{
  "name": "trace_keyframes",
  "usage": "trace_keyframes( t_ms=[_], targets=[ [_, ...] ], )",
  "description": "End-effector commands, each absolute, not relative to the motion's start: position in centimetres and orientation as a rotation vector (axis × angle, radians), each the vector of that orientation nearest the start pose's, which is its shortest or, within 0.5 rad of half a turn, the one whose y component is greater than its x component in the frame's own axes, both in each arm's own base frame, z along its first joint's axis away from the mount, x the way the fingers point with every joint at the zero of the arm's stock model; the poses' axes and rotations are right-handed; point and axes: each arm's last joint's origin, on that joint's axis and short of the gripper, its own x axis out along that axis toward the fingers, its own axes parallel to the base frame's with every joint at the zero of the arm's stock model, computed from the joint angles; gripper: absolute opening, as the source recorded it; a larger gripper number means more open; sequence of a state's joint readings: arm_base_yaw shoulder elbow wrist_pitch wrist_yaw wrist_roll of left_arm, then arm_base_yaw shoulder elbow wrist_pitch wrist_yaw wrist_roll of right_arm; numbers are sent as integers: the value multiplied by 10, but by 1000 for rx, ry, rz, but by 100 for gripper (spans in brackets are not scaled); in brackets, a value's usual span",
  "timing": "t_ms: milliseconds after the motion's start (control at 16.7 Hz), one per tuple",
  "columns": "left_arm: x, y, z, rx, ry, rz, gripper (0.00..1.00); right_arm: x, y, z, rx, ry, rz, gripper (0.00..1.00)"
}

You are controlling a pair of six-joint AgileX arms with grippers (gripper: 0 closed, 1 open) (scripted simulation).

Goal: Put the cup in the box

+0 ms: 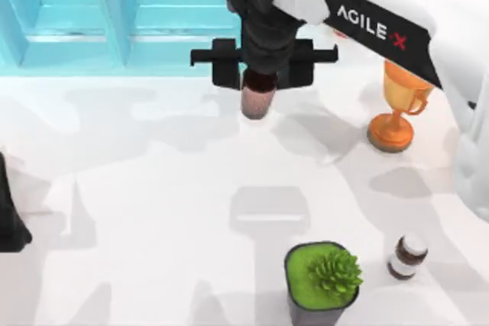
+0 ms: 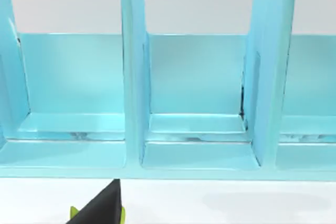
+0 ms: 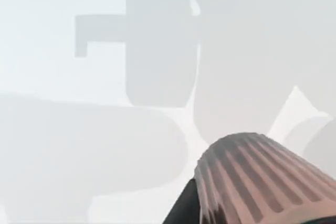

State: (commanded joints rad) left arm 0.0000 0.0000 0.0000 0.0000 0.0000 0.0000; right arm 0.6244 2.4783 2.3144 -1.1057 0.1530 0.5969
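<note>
The right arm (image 1: 382, 24) bears white "AGILE·X" lettering on its black panel.

Top view overhead; left wrist faces box (image 2: 199, 77); right wrist close above table (image 3: 63, 145).

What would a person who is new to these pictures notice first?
First, the right claw near the table's far middle, shut on the ribbed pinkish cup and holding it just in front of the big light-blue box. Next, the orange trophy at the right, and the green plant with a small brown bottle at the near edge.
</note>
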Motion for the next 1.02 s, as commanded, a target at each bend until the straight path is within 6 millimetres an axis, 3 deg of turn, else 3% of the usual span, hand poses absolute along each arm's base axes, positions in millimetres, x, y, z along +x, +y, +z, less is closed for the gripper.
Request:
trace_keyframes(
  t_ms=[180, 360, 480, 600, 720, 840, 1020],
  targets=[
    [106, -1, 160, 0, 0, 0, 100, 431, 234, 248, 51, 1175, 101, 0],
    [106, -1, 160, 0, 0, 0, 100, 432, 135, 299, 42, 1114, 88, 0],
    [106, -1, 160, 0, 0, 0, 100, 419, 66, 316, 14, 1117, 50, 0],
    [106, -1, 160, 0, 0, 0, 100, 396, 4, 323, -18, 1146, 10, 0],
    [106, -1, 160, 0, 0, 0, 100, 369, -45, 322, -45, 1191, -20, 0],
    [106, -1, 160, 0, 0, 0, 100, 342, -82, 315, -59, 1243, -37, 0],
    [106, -1, 160, 0, 0, 0, 100, 311, -119, 298, -53, 1322, -43, 0]
  ],
)
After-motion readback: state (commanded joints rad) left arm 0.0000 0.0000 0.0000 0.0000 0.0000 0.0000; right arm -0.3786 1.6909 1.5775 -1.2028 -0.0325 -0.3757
